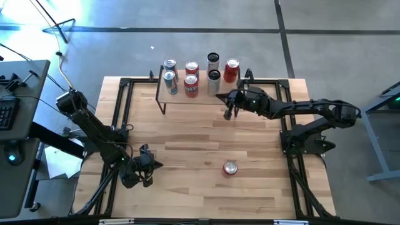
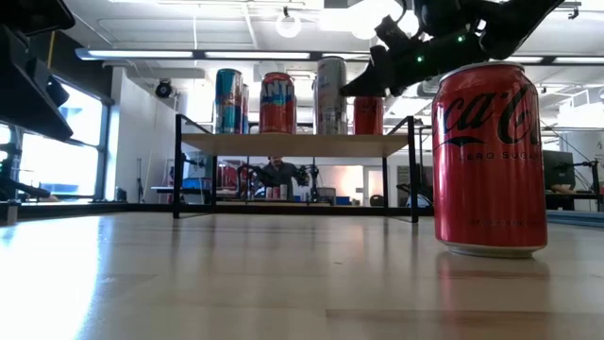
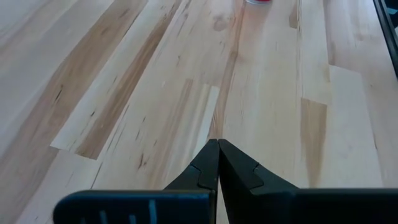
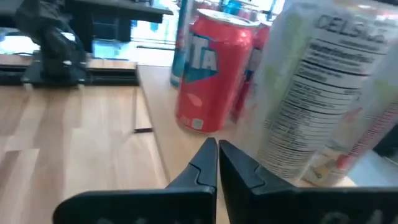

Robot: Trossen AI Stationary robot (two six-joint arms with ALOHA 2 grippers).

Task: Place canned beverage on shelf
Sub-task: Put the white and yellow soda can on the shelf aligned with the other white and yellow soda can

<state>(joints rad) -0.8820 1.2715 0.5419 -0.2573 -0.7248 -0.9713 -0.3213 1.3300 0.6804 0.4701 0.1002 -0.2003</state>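
Closest to the low camera, a red canned beverage [image 2: 490, 156] stands upright on the near right of the wooden table [image 1: 187, 137], well apart from the shelf [image 1: 190, 95] at the far edge, which carries several cans. Right gripper [image 1: 229, 112], clenched and empty, hovers beside the shelf's right end. Left gripper [image 1: 145, 164], clenched and empty, waits near left.

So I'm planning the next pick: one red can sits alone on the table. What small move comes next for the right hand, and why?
Probably keep the right hand at the shelf and move it slightly toward the back, not yet toward the lone red can. Its fingers are shut on nothing beside the shelved cans, while that can stands upright on the table, off the shelf. The left hand waits shut, near the table's front.
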